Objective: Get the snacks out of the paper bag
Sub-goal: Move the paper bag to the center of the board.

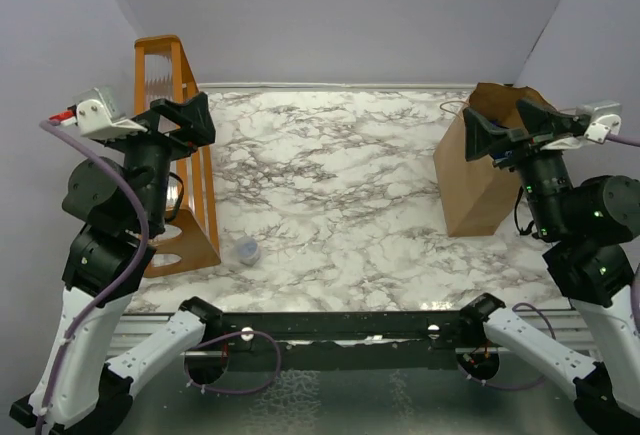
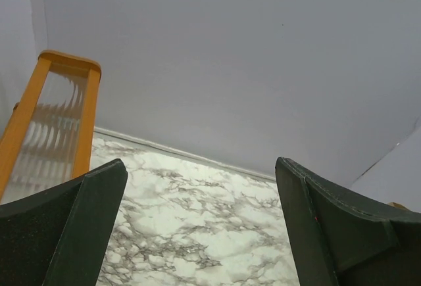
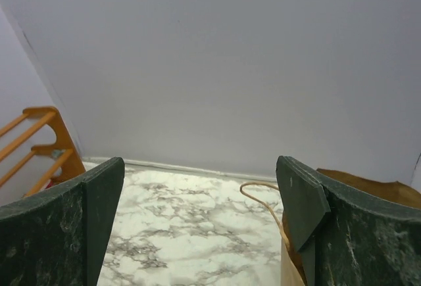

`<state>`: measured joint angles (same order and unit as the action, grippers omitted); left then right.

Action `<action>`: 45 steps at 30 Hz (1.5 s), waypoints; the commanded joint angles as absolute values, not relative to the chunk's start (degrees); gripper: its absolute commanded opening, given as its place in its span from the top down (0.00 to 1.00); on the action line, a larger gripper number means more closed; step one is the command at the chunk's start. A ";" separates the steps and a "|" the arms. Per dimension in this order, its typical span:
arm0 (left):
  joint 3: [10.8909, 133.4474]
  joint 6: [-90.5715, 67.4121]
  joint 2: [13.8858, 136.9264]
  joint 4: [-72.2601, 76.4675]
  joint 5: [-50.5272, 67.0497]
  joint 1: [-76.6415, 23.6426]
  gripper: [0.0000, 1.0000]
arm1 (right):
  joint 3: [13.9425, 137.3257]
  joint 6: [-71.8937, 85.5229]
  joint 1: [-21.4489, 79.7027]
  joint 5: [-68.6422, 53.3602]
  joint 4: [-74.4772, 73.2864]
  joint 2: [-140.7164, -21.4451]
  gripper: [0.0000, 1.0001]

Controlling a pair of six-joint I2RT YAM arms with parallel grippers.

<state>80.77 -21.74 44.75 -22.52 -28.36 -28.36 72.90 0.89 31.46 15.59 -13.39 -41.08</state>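
The brown paper bag (image 1: 478, 180) stands upright at the right side of the marble table, its mouth open upward. My right gripper (image 1: 497, 127) is open and empty, held near the bag's rim. In the right wrist view my right gripper (image 3: 200, 190) has its jaws wide apart, with the bag's rim (image 3: 381, 187) and a twisted handle (image 3: 263, 197) by the right finger. No snack packets show; the bag's inside is hidden. My left gripper (image 1: 195, 120) is open and empty, raised at the far left; its jaws are also wide apart in the left wrist view (image 2: 200, 187).
An orange wooden rack (image 1: 175, 85) stands at the back left beside the left arm; it also shows in the left wrist view (image 2: 66, 102) and the right wrist view (image 3: 46, 141). A small clear round cap (image 1: 246, 249) lies near the rack's foot. Grey walls enclose the table.
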 commanded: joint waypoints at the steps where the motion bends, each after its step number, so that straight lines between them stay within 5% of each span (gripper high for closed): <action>1: 80.03 -21.14 47.81 -17.59 -21.40 -24.98 0.01 | 70.38 3.70 28.97 17.19 -12.62 -42.42 0.01; 29: 65.10 -13.33 60.30 2.78 4.28 -27.68 0.01 | 65.37 12.36 17.94 14.28 -21.41 -56.94 0.01; 42: 61.29 -11.93 60.03 5.14 7.91 -28.60 0.01 | 83.18 5.30 17.63 18.79 -33.92 -70.07 0.00; 45: 61.13 -12.02 59.99 5.40 8.11 -28.62 0.01 | 84.04 4.24 17.59 17.89 -34.84 -70.26 0.07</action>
<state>61.56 -12.88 61.01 2.50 6.20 -28.25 81.60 6.50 17.89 16.05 -29.82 -69.80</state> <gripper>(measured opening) 0.992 0.988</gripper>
